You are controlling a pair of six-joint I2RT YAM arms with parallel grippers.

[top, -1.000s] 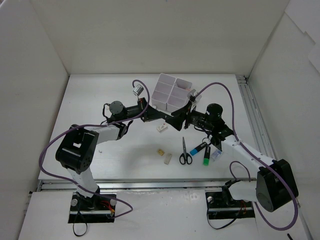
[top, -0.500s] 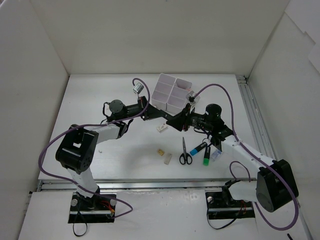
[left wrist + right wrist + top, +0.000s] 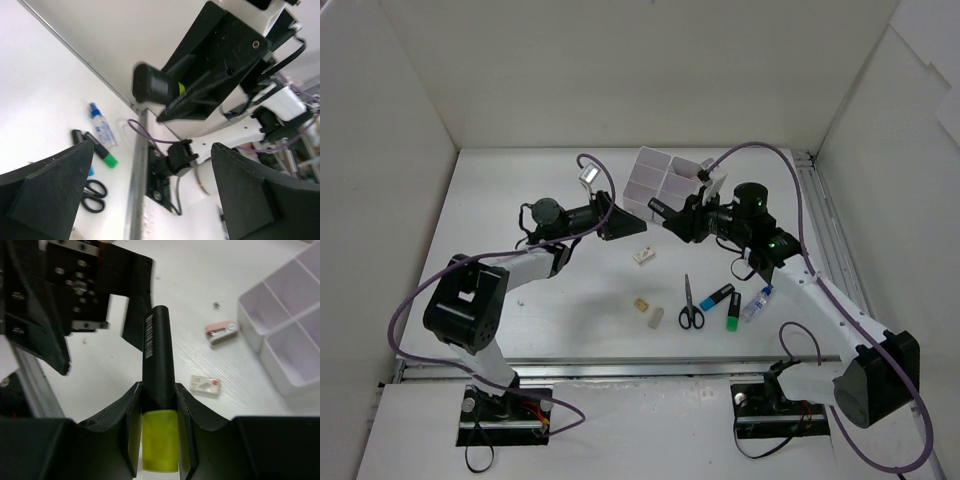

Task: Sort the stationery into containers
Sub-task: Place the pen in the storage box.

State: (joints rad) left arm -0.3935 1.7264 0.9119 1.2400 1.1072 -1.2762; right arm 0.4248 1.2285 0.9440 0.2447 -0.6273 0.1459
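Observation:
My right gripper (image 3: pixel 159 391) is shut on a highlighter (image 3: pixel 157 352) with a black barrel and a yellow cap, held above the table. From above, the right gripper (image 3: pixel 673 218) hangs just in front of the containers (image 3: pixel 665 180), six white bins in a block. My left gripper (image 3: pixel 630 226) stands open and holds nothing, a short way left of the highlighter (image 3: pixel 156 88). On the table lie black-handled scissors (image 3: pixel 690 305), a blue highlighter (image 3: pixel 717 296), a green highlighter (image 3: pixel 733 313), a glue bottle (image 3: pixel 757 303), a labelled white eraser (image 3: pixel 643 256), a tan eraser (image 3: pixel 641 304) and another white eraser (image 3: pixel 655 318).
A small pink-and-white piece (image 3: pixel 221 332) lies near the bins (image 3: pixel 280 315), with the labelled eraser (image 3: pixel 205 384) closer to me. White walls enclose the table on three sides. A metal rail (image 3: pixel 825 230) runs along the right edge.
The left gripper opened. The right gripper closed on the highlighter and now carries it alone, raised slightly toward the bins.

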